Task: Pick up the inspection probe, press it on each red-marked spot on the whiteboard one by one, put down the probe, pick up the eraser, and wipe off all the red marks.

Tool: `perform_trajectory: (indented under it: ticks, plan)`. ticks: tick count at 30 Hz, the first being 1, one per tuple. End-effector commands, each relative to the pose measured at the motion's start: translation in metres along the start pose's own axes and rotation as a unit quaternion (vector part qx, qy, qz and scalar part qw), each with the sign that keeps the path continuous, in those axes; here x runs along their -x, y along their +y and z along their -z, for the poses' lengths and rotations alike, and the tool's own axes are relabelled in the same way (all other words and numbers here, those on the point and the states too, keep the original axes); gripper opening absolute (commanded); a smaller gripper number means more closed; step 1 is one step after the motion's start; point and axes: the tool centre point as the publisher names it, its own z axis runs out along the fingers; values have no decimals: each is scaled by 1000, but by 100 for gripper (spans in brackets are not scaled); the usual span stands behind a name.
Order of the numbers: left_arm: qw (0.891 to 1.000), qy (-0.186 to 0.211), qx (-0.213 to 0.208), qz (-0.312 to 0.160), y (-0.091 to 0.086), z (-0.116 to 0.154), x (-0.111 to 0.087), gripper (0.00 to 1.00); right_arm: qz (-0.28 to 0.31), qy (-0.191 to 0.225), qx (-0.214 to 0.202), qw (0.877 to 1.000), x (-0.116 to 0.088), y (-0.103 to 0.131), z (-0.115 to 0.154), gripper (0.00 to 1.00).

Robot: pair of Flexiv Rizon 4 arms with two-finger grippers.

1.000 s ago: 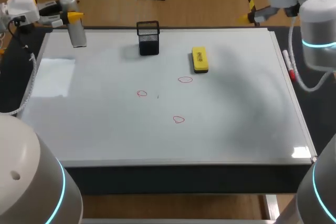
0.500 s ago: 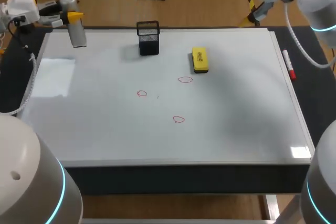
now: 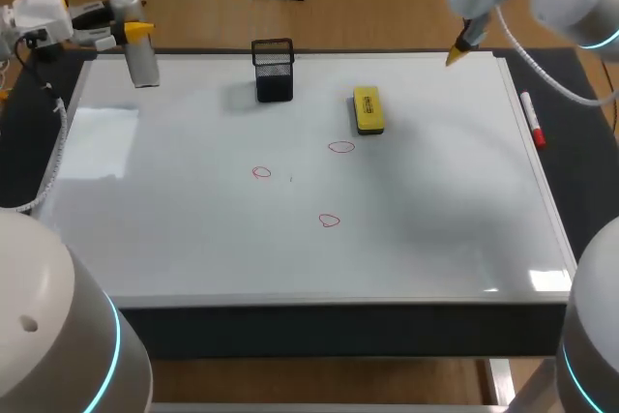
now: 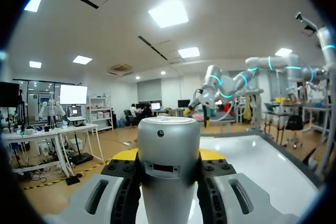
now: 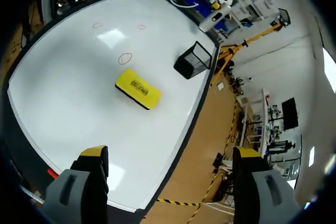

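My left gripper (image 3: 135, 34) hangs over the whiteboard's (image 3: 193, 239) far left corner, shut on the silver cylindrical probe (image 3: 143, 63). In the left wrist view the probe (image 4: 168, 166) stands upright between the two fingers. Three red marks (image 3: 261, 172) (image 3: 340, 147) (image 3: 329, 221) are drawn near the board's middle. The yellow eraser (image 3: 368, 109) lies just beyond them. My right gripper (image 5: 170, 153) is open and holds nothing; it hovers over the far right corner, both fingertips (image 3: 455, 53) showing. From the right wrist, the eraser (image 5: 137, 88) lies ahead of the fingers on the board.
A black mesh holder (image 3: 274, 70) stands at the far edge, left of the eraser, also ahead of the right gripper (image 5: 191, 61). A red marker (image 3: 532, 118) lies along the board's right rim.
My right arm has swung left and inward over the board's far right corner, uncovering the red marker. The left arm and the probe have stayed put.
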Motion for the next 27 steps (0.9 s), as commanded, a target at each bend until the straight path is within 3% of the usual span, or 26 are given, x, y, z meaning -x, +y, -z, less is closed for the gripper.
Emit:
perform_trajectory:
  ticks: [1,20,27]
  plan:
    - [1000,0,0,-1,-1,0,0,0,106,46,-17,993,1,3,4,100]
    - [1000,0,0,-1,-1,0,0,0,106,46,-17,993,1,3,4,100]
    - [1000,0,0,-1,-1,0,0,0,179,120,32,976,-8,23,-30,100]
